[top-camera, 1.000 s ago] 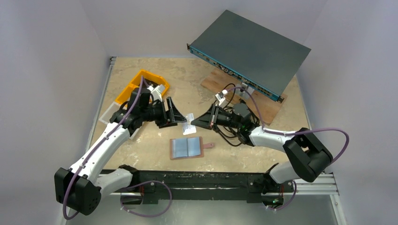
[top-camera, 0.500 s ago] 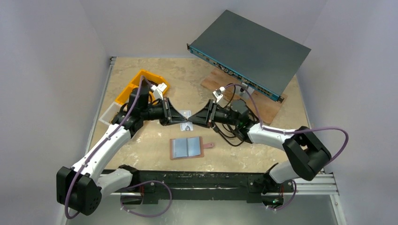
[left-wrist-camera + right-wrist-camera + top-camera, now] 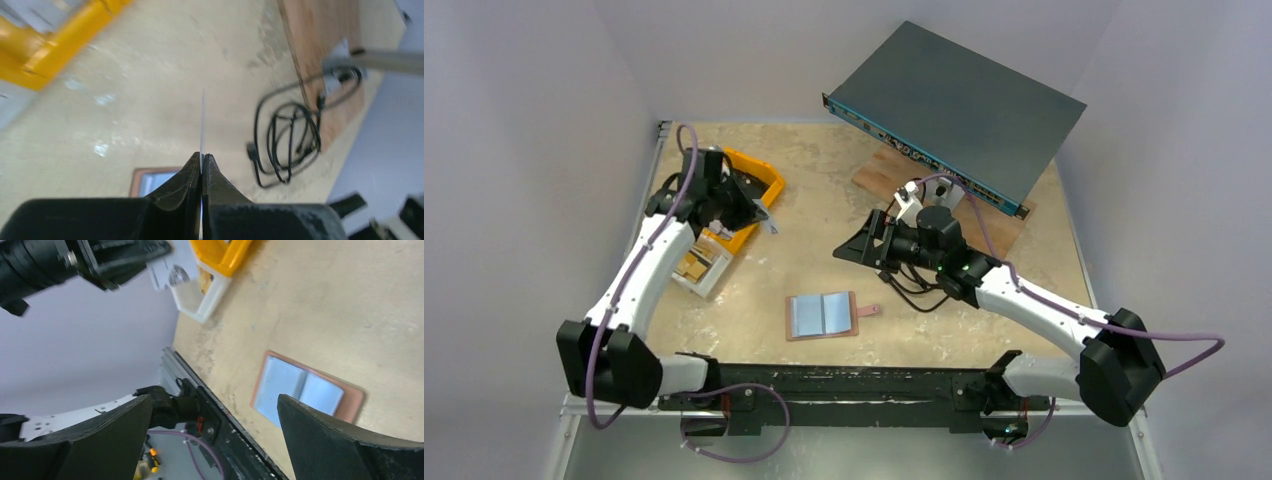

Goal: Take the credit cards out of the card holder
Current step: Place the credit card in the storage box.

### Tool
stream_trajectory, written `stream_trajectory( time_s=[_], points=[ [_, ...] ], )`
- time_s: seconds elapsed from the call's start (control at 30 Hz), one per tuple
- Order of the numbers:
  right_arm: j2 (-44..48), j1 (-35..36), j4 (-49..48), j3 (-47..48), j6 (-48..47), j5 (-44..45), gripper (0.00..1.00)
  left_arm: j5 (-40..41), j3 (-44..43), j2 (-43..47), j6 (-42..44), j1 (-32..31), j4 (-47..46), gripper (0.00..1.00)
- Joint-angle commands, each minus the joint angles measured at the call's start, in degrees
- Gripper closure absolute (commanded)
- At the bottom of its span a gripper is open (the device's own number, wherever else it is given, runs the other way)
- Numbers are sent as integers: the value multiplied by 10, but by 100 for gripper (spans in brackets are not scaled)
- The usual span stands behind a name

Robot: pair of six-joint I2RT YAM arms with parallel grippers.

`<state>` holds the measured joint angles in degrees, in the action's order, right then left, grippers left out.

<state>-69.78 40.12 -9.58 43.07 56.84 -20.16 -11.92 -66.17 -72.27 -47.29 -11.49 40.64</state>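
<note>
Jaws of the left gripper (image 3: 202,161) were pinched shut on the lower edge of one pale credit card (image 3: 202,125), which stood edge-on above the tips as a thin white line. Jaws of the right gripper (image 3: 212,400) were spread wide, with nothing between them.

Left arm: stretched forward and outward, wrist just beside the yellow bin (image 3: 759,185). Right arm: elbow bent, wrist well above the table, tips aimed toward the left arm.

The card holder (image 3: 824,315) lay open and flat on the table (image 3: 824,170), nearer the bases than either set of jaws, between them and apart from both. Its pale blue-grey inside faced up, with a tan border and a strap tab on one side.

The top view gave the held card only as a small pale fleck at the left tips. The left wrist view also showed a black cable (image 3: 285,145) coiled to the right of the tips. The right wrist view showed the holder's two pale panels; could not tell whether cards sat in them.
</note>
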Motion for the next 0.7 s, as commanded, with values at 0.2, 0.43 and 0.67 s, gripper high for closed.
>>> stream_trajectory(
  time_s=[0.2, 0.43, 0.67],
  points=[
    [50, -2, 106, 14, -79, 69, 1, 171, -166, -187, 49, 122, 54, 100],
    [61, -2, 115, 6, -84, 75, 1, 164, -238, -286, 64, 162, 55, 95],
    [57, -3, 114, 3, -87, 75, 1, 153, -260, -318, 77, 182, 64, 74]
  ],
)
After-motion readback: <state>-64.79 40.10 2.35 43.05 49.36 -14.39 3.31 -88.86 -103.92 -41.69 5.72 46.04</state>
